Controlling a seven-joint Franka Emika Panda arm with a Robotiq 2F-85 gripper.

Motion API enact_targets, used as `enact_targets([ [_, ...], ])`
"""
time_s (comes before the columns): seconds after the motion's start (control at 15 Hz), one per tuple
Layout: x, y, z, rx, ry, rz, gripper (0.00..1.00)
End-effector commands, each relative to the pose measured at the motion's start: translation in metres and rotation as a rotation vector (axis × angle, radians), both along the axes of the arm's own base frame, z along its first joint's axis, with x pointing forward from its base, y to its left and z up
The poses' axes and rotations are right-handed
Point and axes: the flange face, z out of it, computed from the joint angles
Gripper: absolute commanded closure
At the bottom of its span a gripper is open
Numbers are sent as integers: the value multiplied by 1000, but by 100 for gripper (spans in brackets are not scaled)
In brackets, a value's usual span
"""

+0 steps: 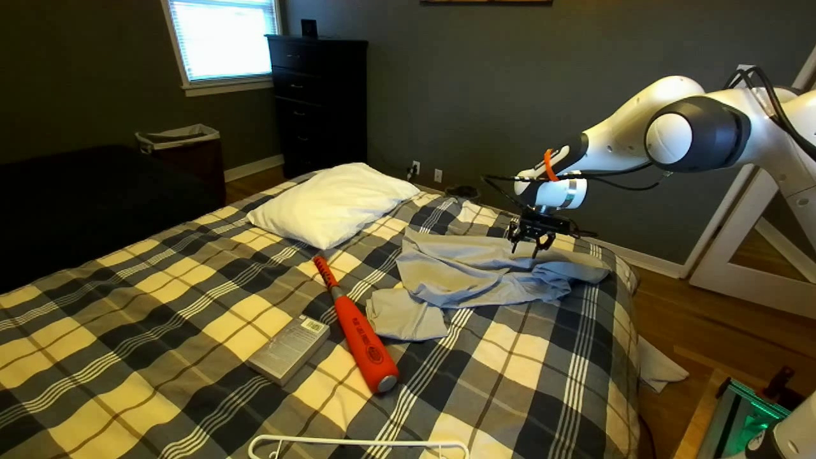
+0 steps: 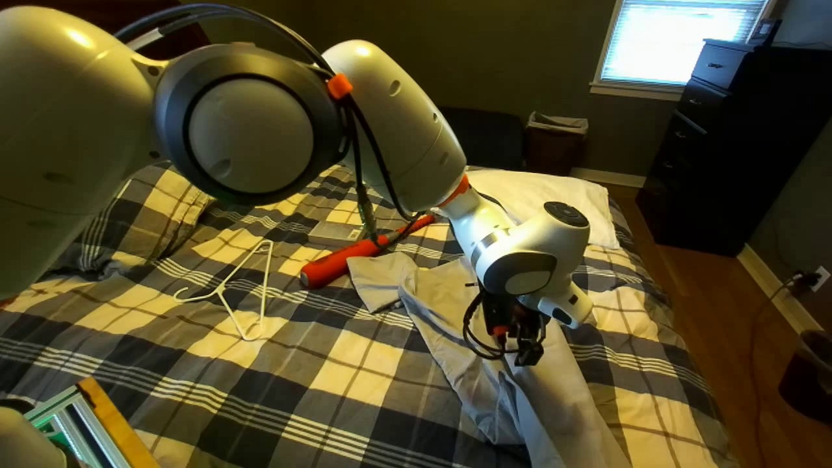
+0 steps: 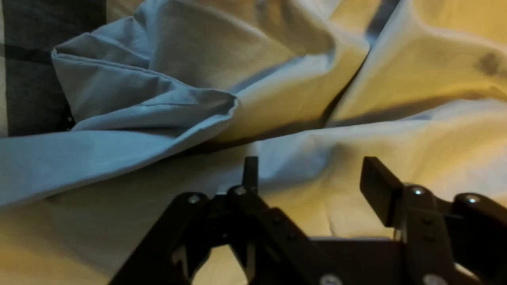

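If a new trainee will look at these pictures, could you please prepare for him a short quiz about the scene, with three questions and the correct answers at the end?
1. Do the jaws of the gripper stand apart or together?
2. Which thing lies between the grey box and the grey cloth?
a) white pillow
b) red bat
c) dark dresser
3. True or false: the white hanger lies clear of the grey cloth.

Key:
1. Apart; cloth shows between them in the wrist view.
2. b
3. True
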Motion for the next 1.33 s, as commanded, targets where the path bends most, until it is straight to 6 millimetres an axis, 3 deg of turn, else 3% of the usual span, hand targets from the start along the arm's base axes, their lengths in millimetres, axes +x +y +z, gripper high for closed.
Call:
enact_targets([
  [0.0,-17,15,6,-10,53,-60,1],
  [0.07,-18,21,10,-29,22,-49,0],
  [0.13,-7,8,1,-7,21,-31,0],
  [0.4,-6,10,3,-11,19,-29,0],
  [0.87,-44,-1,-6,-64,207,-197,0],
  [0.93,-46,-1,-9,-55,219,-202,2],
  [1.07,-47,-1,-17,-41,214,-194,26],
  [1.13,-46,-1,-21,-36,210,-194,27],
  [1.27,-46,-3,-25,-35,212,-194,43],
])
